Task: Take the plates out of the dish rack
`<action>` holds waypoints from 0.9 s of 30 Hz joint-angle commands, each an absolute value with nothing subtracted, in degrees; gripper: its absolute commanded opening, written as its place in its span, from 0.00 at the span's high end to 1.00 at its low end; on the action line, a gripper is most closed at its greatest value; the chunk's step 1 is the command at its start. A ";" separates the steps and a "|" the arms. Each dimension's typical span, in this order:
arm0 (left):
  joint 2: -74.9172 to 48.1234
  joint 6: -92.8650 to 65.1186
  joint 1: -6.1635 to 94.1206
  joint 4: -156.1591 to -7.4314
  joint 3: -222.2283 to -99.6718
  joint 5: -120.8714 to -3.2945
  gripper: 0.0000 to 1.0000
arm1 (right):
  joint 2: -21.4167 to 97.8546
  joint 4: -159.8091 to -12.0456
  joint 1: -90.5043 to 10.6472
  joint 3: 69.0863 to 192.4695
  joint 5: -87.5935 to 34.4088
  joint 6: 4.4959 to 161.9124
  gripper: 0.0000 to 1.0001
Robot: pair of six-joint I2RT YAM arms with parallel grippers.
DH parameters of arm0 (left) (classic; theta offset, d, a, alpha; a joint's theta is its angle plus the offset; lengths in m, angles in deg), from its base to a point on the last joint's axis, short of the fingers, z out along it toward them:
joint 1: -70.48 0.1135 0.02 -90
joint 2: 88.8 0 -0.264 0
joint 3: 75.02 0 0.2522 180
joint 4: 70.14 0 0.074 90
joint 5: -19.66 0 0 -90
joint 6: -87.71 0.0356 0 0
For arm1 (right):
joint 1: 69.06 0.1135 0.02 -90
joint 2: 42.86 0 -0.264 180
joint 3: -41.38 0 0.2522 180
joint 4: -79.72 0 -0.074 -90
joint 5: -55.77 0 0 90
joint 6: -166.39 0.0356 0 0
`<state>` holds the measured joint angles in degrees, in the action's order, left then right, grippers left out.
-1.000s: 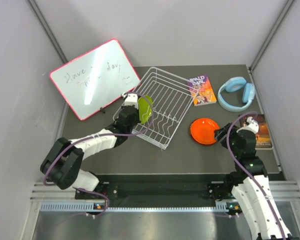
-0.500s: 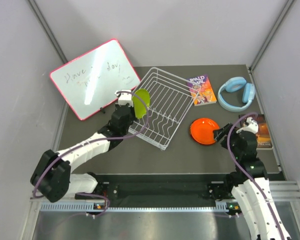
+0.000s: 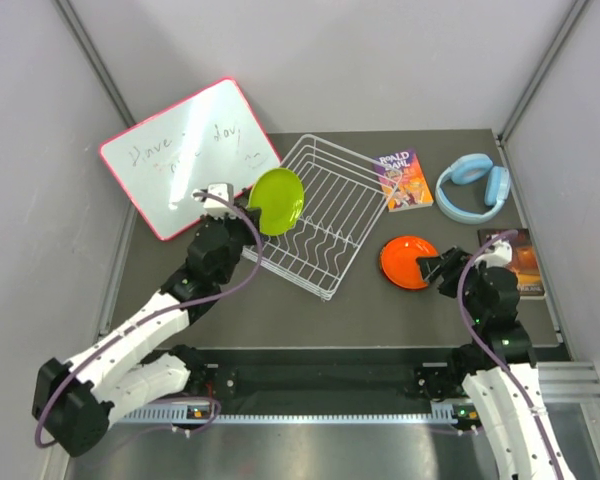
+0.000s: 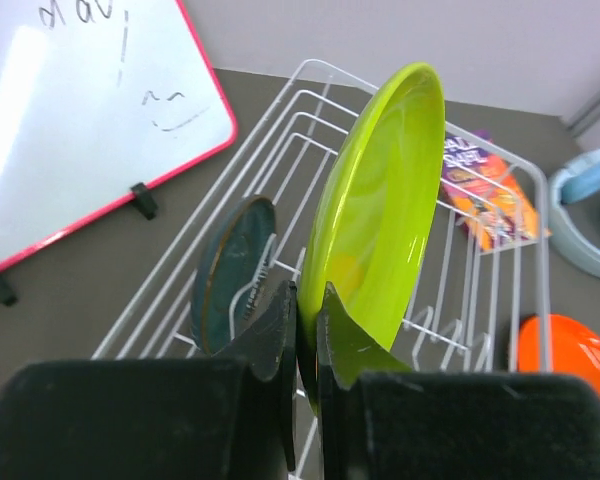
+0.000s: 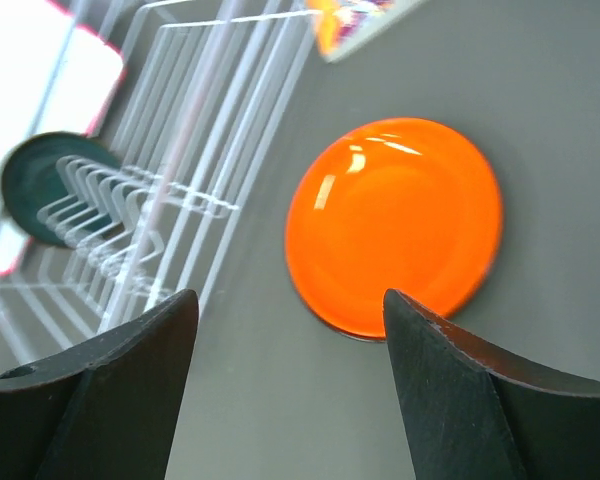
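Observation:
My left gripper [image 4: 307, 295] is shut on the lower rim of the lime green plate [image 4: 380, 200], which it holds on edge above the left end of the white wire dish rack [image 4: 280, 130]. From above, the green plate [image 3: 277, 200] hangs over the rack [image 3: 330, 215], with the left gripper [image 3: 246, 213] at its left rim. A dark teal plate [image 4: 228, 270] stands in the rack's dividers just left of the fingers. The orange plate [image 3: 409, 262] lies flat on the table right of the rack. My right gripper [image 5: 290, 300] is open and empty, just short of the orange plate [image 5: 395, 225].
A pink-framed whiteboard [image 3: 185, 155] leans at the back left, close to the left arm. A paperback [image 3: 405, 180] and blue headphones [image 3: 473, 187] lie behind the orange plate. Another book [image 3: 525, 262] lies beside the right arm.
The left gripper has lifted the green plate out of the rack, up and to the left, and the plate has tilted. The right gripper has barely moved.

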<state>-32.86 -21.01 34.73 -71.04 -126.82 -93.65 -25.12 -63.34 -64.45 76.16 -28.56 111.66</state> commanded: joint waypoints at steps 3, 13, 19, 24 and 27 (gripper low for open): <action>-40.37 -32.78 34.53 -76.69 -126.22 -84.43 1.00 | -25.64 -74.56 -64.13 74.30 -16.93 112.60 0.25; -38.72 -38.42 29.62 -72.21 -123.67 -77.64 1.00 | -21.51 -84.22 -58.35 71.93 -15.07 112.77 0.25; -34.23 -39.03 28.47 -69.05 -123.68 -73.95 1.00 | -15.28 -92.75 -49.84 69.83 -20.07 114.44 0.25; -30.72 -37.71 27.15 -65.88 -123.67 -73.42 1.00 | -8.68 -102.16 -42.35 68.33 -25.79 116.29 0.25; -29.39 -37.63 26.10 -65.27 -123.94 -73.68 1.00 | -3.94 -106.19 -37.69 69.20 -27.90 116.47 0.25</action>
<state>-30.46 -37.71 27.43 -72.39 -123.76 -74.60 -7.70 -95.10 -42.27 68.23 -23.18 115.46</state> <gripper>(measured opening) 0.079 0.751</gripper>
